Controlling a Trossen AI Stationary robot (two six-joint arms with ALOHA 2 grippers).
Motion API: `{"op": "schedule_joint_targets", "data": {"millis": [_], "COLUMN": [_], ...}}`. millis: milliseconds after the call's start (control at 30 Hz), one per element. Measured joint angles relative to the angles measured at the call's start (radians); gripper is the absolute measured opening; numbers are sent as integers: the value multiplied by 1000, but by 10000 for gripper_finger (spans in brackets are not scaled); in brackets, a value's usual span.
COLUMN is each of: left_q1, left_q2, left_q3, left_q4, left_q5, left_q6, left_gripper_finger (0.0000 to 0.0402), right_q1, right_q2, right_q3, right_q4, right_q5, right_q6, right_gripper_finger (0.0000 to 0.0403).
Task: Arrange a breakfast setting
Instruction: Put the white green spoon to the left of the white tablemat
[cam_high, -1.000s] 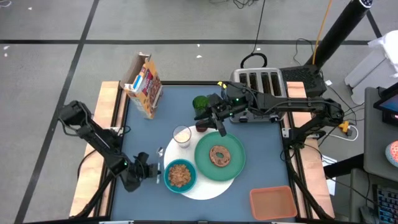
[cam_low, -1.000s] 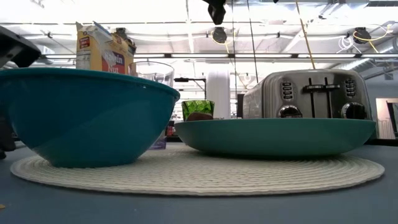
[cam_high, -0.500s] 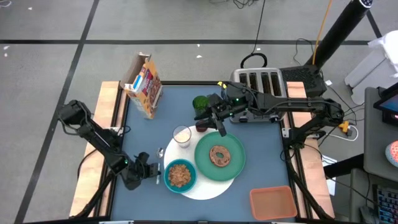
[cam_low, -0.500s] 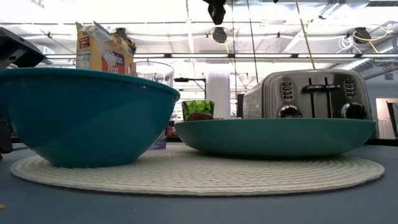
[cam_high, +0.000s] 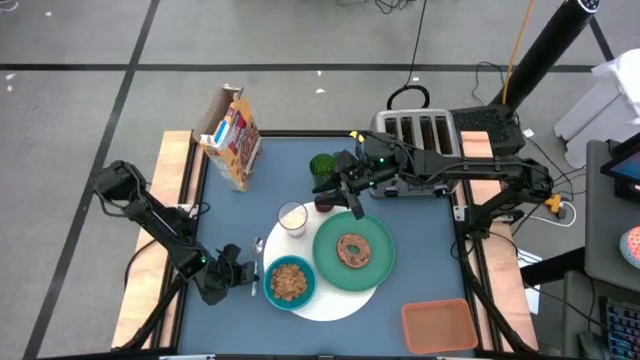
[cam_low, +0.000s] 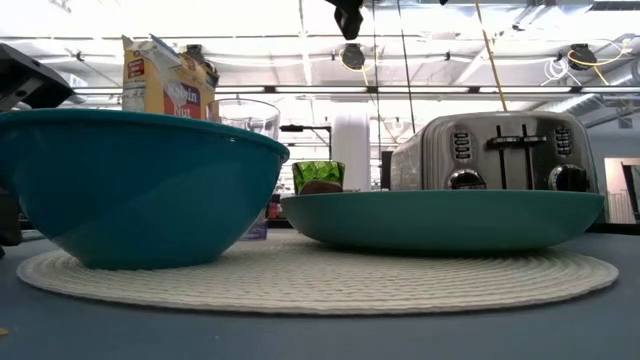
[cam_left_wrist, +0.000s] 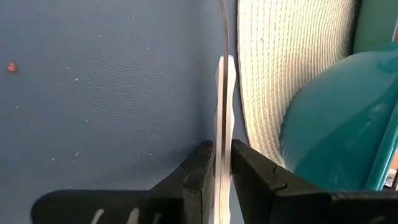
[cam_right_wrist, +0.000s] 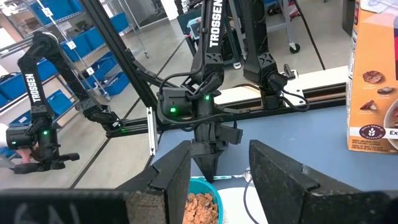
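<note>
Nothing visibly shifts from a second ago on the blue surface; both arms stay put. At centre lies the white round disc, carrying the green plate with the brown bagel and, at 8 o'clock of it, the teal bowl of cereal. At 10 o'clock of the plate stands the milk glass; the green cup sits at 12. At 9 o'clock of the bowl, the left gripper grasps the spoon beside the disc. Above the plate's 12 o'clock rim, the right gripper hangs released.
</note>
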Motion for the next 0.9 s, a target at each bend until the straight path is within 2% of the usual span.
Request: {"op": "schedule_joint_targets", "data": {"millis": [900], "left_q1": [9], "left_q2": [0], "left_q3": [-1], "left_q4": [8], "left_q5": [26], "left_q6": [46], "left_gripper_finger": [68], "right_q1": [0], "right_q2": [0], "right_q3": [0], "right_q4": [0], "right_q5": [0], "right_q6": [0], "right_gripper_finger": [155]}}
